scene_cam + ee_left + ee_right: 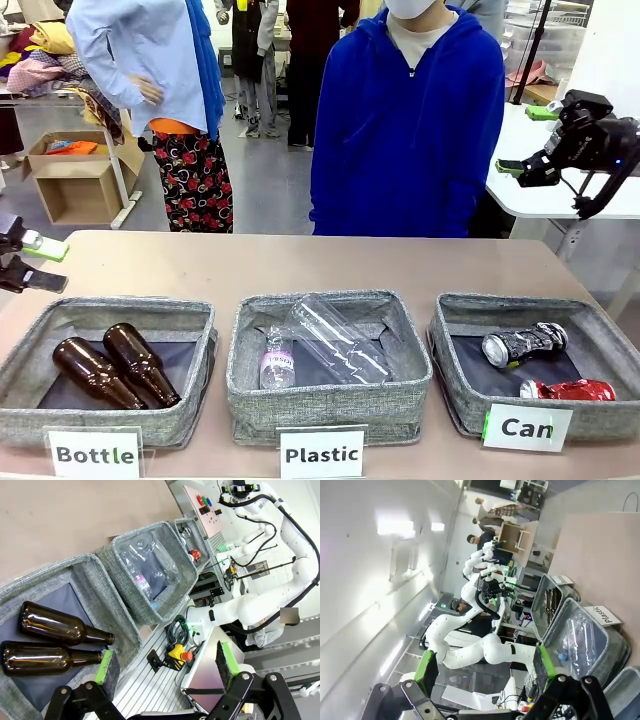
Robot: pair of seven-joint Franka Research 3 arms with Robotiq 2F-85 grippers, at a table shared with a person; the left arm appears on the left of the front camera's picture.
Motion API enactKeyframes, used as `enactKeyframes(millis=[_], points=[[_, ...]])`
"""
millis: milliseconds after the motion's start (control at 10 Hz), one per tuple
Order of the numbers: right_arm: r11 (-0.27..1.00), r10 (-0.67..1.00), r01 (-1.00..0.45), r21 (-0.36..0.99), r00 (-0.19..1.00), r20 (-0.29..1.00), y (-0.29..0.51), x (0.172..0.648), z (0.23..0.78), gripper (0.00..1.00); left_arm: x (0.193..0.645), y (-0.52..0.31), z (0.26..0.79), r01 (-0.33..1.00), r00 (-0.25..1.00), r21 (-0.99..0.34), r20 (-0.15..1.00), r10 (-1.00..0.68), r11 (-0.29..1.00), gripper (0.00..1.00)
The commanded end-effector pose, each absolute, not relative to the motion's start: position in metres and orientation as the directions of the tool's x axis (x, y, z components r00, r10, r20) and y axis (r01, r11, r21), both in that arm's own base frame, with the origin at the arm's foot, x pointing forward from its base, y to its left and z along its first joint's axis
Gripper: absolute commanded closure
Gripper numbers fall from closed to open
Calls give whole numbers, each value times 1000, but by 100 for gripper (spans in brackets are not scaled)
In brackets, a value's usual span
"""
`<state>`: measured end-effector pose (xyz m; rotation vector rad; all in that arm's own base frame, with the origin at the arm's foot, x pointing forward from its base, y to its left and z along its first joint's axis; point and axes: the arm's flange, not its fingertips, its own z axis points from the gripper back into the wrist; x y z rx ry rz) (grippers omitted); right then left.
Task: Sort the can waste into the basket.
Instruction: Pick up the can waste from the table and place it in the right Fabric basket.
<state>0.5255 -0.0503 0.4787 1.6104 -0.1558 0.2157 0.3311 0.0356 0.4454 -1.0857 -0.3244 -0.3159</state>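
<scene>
The grey basket [520, 302] with the "Can" label stands at the front right of the table. Two crushed cans lie inside it: a black-silver can [523, 345] towards the back and a red can [567, 390] at the front. My right gripper [525, 140] hangs open and empty in the air, well above and behind that basket. My left gripper [30, 262] is open and empty at the table's far left edge. In the left wrist view the open left gripper [165, 665] is over the bottle bin, with the red can [195, 555] small in the farthest basket [184, 524].
A "Plastic" bin [330, 400] with clear plastic bottles [330, 340] stands in the middle. A "Bottle" bin [100, 420] with two brown glass bottles [115, 365] is at the left. A person in a blue hoodie [410, 130] stands at the far side. Bare tabletop [300, 260] lies behind the bins.
</scene>
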Motion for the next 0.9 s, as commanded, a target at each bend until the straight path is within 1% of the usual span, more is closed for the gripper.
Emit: enactKeyframes(millis=[0, 800], points=[[-41, 55, -240, 970, 969, 242, -51, 525, 483, 0, 329, 37, 447, 399, 912, -809, 400, -94, 431, 0], [-41, 55, -240, 970, 969, 242, -51, 525, 483, 0, 329, 37, 447, 399, 912, -809, 400, -94, 431, 0]])
